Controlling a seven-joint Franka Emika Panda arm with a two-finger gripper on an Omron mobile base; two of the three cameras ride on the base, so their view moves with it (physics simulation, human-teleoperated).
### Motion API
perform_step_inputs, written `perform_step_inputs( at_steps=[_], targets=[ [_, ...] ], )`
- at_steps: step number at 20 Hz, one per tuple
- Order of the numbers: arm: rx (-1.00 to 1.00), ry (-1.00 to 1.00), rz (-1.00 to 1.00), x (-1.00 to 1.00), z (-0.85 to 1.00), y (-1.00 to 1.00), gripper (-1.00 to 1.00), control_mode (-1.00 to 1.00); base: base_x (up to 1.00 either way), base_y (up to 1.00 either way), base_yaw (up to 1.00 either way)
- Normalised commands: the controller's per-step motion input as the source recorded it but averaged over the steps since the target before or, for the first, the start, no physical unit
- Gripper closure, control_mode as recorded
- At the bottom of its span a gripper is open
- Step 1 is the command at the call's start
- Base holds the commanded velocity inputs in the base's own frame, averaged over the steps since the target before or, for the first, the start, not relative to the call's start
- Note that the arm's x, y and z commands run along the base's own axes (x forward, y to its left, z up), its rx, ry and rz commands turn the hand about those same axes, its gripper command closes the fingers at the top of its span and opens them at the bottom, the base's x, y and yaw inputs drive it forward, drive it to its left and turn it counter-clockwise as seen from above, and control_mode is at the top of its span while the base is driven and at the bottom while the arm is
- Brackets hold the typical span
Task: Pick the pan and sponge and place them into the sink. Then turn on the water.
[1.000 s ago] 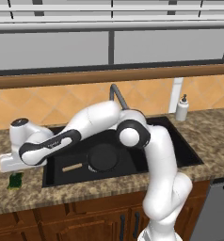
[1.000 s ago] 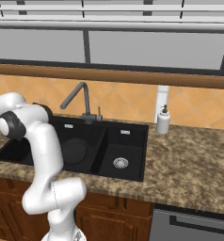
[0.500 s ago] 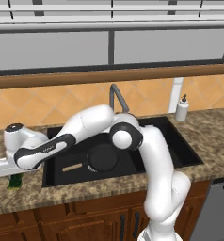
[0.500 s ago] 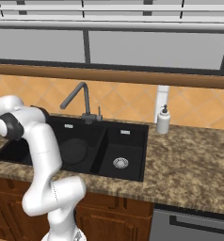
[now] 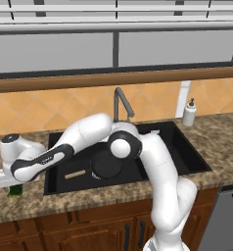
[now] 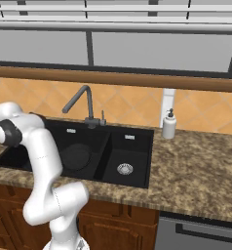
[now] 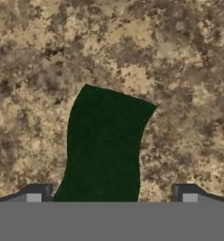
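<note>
The sponge (image 7: 104, 146), a dark green block, lies on the speckled granite counter (image 7: 180, 70) left of the sink. My gripper (image 7: 111, 195) hangs right over it, open, with one fingertip on each side and clear gaps to the sponge. In the left base view the hand covers only the far part of the sponge (image 5: 14, 190), leaving most of it in view. The black pan (image 5: 108, 164) rests in the large basin of the sink (image 5: 187, 152), its wooden handle (image 5: 74, 174) pointing left. The pan (image 6: 75, 156) also shows dimly in the right base view. No water runs from the faucet (image 5: 121, 100).
A white soap dispenser (image 5: 189, 113) stands on the counter behind the sink's right corner. The smaller basin (image 6: 125, 161) holds just its silver drain (image 6: 125, 169). A windowsill runs along the wall behind the faucet (image 6: 81, 97). My arm stretches across the large basin.
My hand has swung further left and dropped lower over the sponge. The jaws have stayed open. Pan and sponge have not moved.
</note>
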Motion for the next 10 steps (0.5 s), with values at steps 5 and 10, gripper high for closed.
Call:
perform_step_inputs(
  at_steps=[5, 10],
  targets=[
    [0.0, 0.0, 0.0, 0.0, -0.2, 0.05, -1.0, -1.0, 0.0, 0.0, 0.0],
    [0.0, 0.0, 0.0, 0.0, -0.23, 0.03, -1.0, -1.0, 0.0, 0.0, 0.0]
  ],
)
